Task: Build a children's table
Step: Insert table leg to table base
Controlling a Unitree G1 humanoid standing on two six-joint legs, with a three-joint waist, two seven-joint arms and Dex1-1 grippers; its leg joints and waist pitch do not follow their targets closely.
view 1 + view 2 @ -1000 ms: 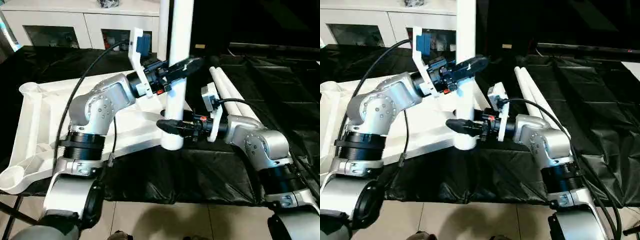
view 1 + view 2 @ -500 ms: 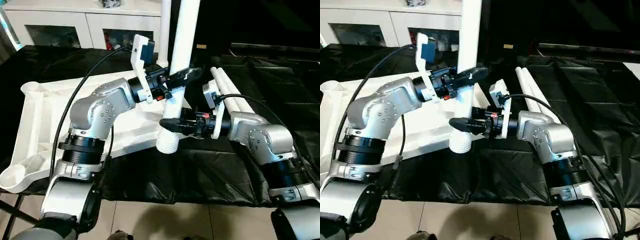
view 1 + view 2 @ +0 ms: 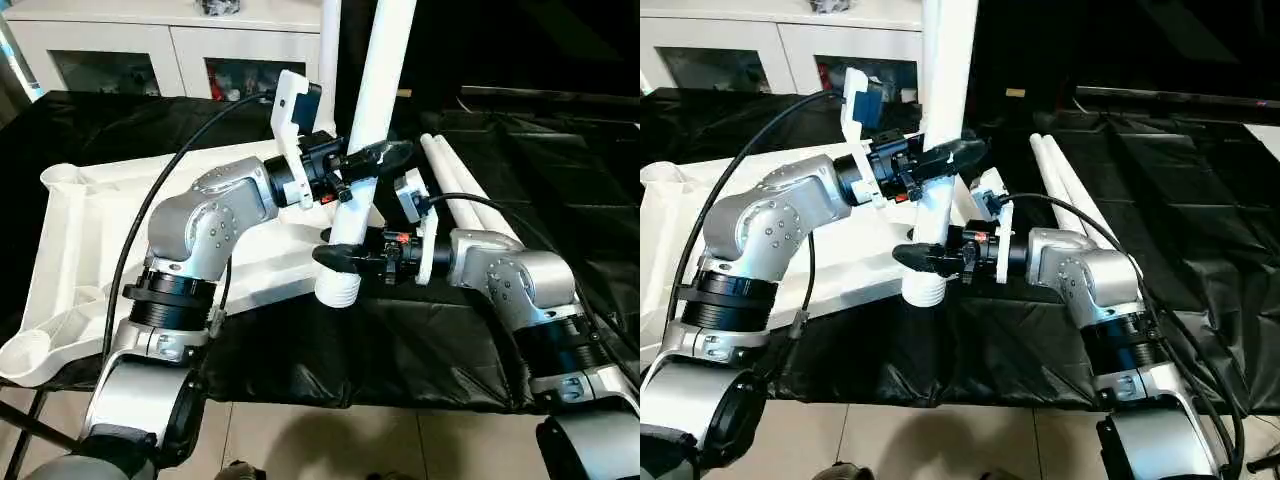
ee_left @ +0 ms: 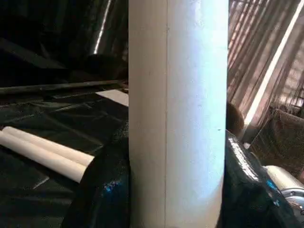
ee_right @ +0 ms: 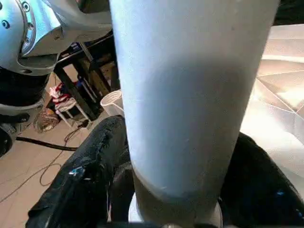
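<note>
The tabletop (image 3: pixel 80 240) lies underside up on the black sheet (image 3: pixel 420 340) at the left, its corner sockets facing upward, presumably so the legs can be pushed in from above. At centre, a leg (image 3: pixel 365 150) is held near upright, leaning slightly right at the top, with its ribbed end just off the tabletop's near right edge. The left gripper (image 3: pixel 365 160) is clamped around this leg higher up, and the right gripper (image 3: pixel 340 258) grips it lower, near the ribbed end; the two-point hold likely steadies the long tube for alignment. Further right, two spare legs (image 3: pixel 455 180) lie side by side on the sheet, awaiting fitting. A second standing leg (image 3: pixel 328 45) appears behind.
</note>
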